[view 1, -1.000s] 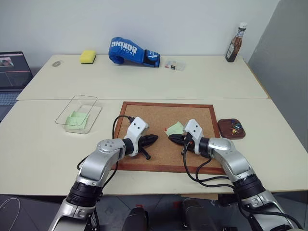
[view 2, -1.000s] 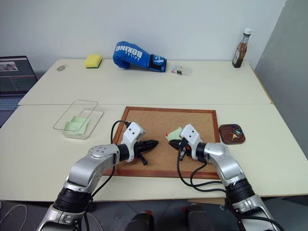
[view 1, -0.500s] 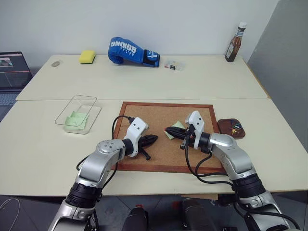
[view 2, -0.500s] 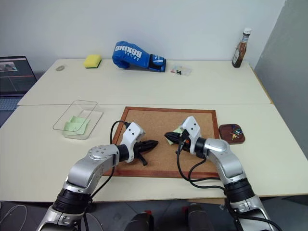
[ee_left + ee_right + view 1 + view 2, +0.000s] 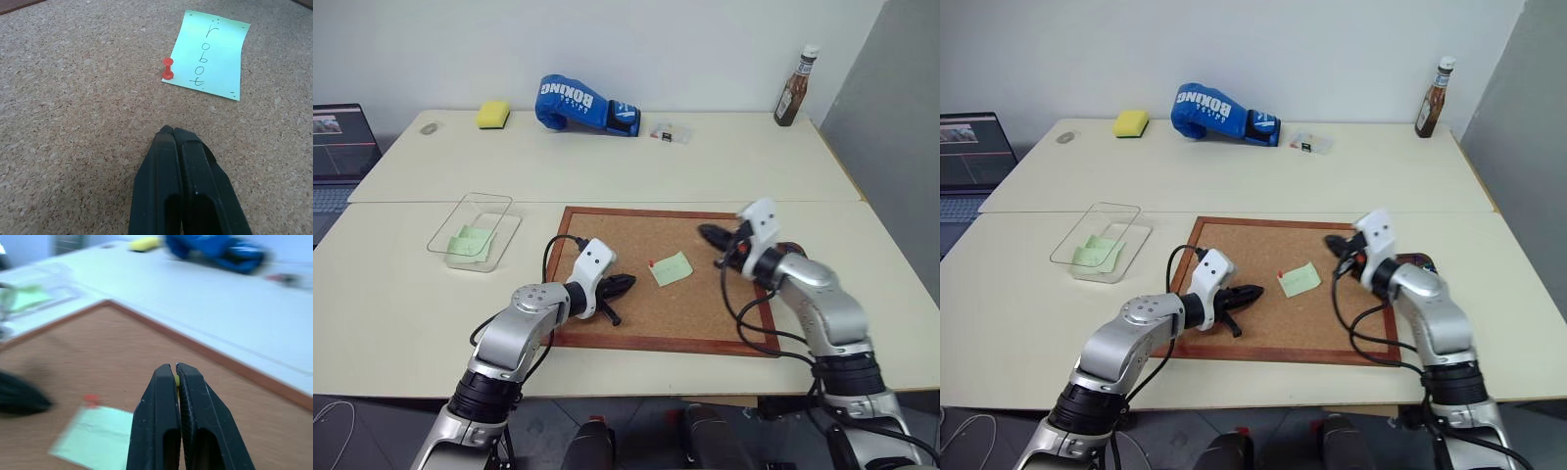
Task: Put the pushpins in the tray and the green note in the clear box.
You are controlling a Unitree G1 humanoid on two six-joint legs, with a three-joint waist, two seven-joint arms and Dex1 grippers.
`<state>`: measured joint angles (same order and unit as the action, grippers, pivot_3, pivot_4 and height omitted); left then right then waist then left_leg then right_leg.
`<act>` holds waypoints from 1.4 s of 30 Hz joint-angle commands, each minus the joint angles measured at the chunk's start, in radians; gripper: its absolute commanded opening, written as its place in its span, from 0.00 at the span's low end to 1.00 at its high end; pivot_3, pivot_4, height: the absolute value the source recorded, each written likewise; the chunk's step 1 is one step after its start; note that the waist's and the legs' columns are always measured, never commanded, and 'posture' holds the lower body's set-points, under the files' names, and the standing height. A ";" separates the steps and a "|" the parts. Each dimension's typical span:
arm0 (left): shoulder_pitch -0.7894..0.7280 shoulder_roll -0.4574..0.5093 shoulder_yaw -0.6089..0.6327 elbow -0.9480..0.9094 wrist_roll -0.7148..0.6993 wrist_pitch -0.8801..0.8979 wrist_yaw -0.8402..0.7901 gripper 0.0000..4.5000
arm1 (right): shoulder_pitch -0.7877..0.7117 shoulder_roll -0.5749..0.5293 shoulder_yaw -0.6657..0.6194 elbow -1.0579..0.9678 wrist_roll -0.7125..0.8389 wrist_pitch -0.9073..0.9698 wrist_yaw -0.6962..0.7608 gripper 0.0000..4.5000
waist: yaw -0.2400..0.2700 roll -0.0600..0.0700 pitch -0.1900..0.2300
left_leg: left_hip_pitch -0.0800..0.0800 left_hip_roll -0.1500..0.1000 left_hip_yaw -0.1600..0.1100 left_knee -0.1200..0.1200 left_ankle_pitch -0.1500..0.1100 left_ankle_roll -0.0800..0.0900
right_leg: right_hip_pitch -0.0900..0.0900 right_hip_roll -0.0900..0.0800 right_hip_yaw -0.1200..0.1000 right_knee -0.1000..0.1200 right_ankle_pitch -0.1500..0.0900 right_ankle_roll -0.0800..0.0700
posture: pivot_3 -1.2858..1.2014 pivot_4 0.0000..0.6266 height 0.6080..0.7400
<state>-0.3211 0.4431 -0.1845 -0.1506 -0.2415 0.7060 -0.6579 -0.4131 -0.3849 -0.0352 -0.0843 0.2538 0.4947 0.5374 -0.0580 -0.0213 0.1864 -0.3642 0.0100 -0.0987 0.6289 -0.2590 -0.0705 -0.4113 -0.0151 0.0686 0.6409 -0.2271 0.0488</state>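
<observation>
Right now your left gripper (image 5: 628, 282) rests low over the grainy cork board (image 5: 617, 235) with its black fingers (image 5: 181, 161) pressed fully together and nothing between them. Your right gripper (image 5: 705, 231) hangs above the board's far right part, its fingers also closed; in the right wrist view a tiny yellow speck (image 5: 176, 380) shows between the tips, though you cannot tell for sure what it is. The green note (image 5: 671, 267), a thin pale square, lies flat on the cork between the two grippers, with the red pushpin (image 5: 652, 262) standing at its corner. The left wrist view gives you what the head views do not: handwriting on the note reading "robot", and the pin's waisted plastic head. The small reddish-brown tray (image 5: 1423, 260) sits beside the board's right edge, mostly hidden behind your right arm. The clear box (image 5: 475, 231), rectangular and transparent, sits on the table left of the board, holding other green slips.
</observation>
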 commanded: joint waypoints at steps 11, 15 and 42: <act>0.024 0.018 -0.050 0.073 0.029 0.033 -0.015 0.00 | 0.038 -0.027 -0.175 0.029 0.008 0.193 -0.184 0.06 | -0.002 0.000 0.000 | 0.000 0.000 0.001 0.000 0.000 0.000 | 0.000 0.000 0.001 0.000 0.000 0.000 | 0.52 0.24 1.00; 0.025 0.020 -0.048 0.069 0.028 0.036 -0.016 0.00 | 0.036 -0.028 -0.177 0.048 0.006 0.196 -0.198 0.23 | -0.001 0.000 0.000 | 0.000 0.000 0.001 0.000 0.000 0.000 | 0.000 0.000 0.001 0.000 0.000 0.000 | 0.52 0.24 1.00; 0.026 0.005 -0.035 0.073 0.019 0.048 0.001 0.00 | 0.026 -0.004 -0.043 -0.133 0.158 0.097 0.008 1.00 | -0.004 0.001 0.000 | 0.000 0.000 0.001 0.000 0.000 0.000 | 0.000 0.000 0.001 0.000 -0.001 0.000 | 0.52 0.24 1.00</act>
<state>-0.3315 0.4471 -0.1865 -0.1368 -0.2403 0.7057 -0.6645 -0.3827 -0.3809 -0.1602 -0.1655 0.4215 0.6274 0.4809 -0.0620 -0.0208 0.1861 -0.3635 0.0101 -0.0982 0.6290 -0.2591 -0.0706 -0.4109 -0.0148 0.0690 0.6409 -0.2277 0.0485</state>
